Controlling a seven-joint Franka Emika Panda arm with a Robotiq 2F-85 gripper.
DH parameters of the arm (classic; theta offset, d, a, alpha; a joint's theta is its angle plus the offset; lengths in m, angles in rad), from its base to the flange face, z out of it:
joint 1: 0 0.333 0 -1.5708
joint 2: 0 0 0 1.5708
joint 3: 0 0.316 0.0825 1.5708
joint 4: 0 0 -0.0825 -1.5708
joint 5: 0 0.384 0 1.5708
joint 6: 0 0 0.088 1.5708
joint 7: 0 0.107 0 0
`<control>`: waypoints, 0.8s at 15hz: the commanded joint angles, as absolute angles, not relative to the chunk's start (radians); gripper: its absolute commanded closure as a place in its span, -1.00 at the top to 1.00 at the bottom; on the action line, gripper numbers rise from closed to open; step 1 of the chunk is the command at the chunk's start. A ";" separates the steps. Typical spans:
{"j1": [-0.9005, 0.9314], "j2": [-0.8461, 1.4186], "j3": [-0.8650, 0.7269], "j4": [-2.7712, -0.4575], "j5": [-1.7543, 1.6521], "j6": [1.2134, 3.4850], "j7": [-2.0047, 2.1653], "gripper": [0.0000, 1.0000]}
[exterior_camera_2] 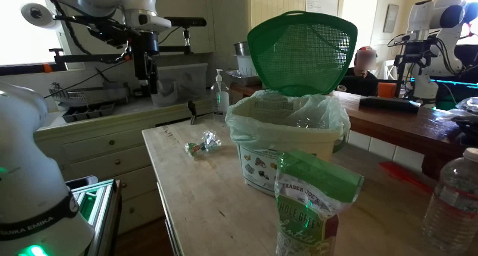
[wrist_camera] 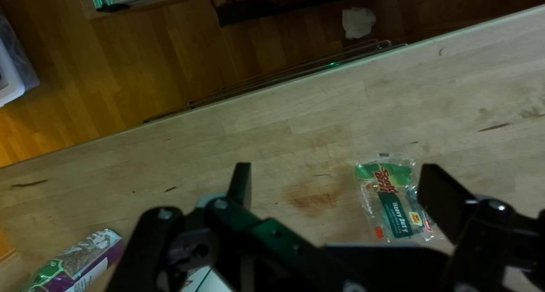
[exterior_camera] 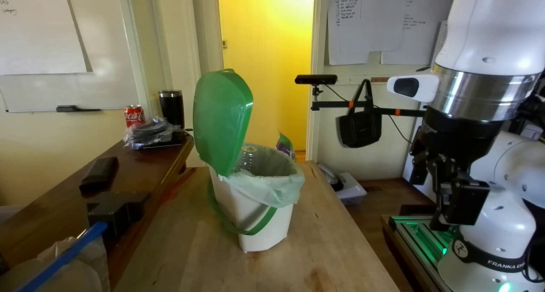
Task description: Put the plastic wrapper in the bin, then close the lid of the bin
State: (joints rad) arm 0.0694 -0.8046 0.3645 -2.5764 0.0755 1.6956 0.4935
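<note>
The claw (wrist_camera: 336, 175) is held raised, its fingers (wrist_camera: 241, 185) spread well apart and nothing gripped between them. Below, in the wrist view, the plastic wrapper (wrist_camera: 396, 202) is seen lying on the wooden surface (wrist_camera: 264, 138), apart from the bin (exterior_camera_2: 257, 170), as is shown in an exterior view. Near the bin a bag of lentils (exterior_camera_2: 313, 211) is placed. The bin itself is stood upright, a pale liner (exterior_camera_2: 257, 133) folded over its rim; something clear (exterior_camera_2: 308, 123) is glimpsed inside, but what it is cannot be told. The green lid (exterior_camera: 219, 121) is tipped back in both exterior views. Of the task, neither part can be judged done: the wrapper has yet to be grasped, lifted over the rim and dropped in, and only then is the lid to be brought down.
</note>
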 commanded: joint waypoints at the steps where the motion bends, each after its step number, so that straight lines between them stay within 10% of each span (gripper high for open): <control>1: 0.070 -0.782 0.348 -2.616 0.068 1.785 0.488 1.00; 12: 0.086 -0.632 0.274 -2.700 0.098 2.039 0.410 1.00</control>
State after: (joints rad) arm 0.0703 -0.6857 0.3034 -2.6841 0.0805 1.9715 0.4398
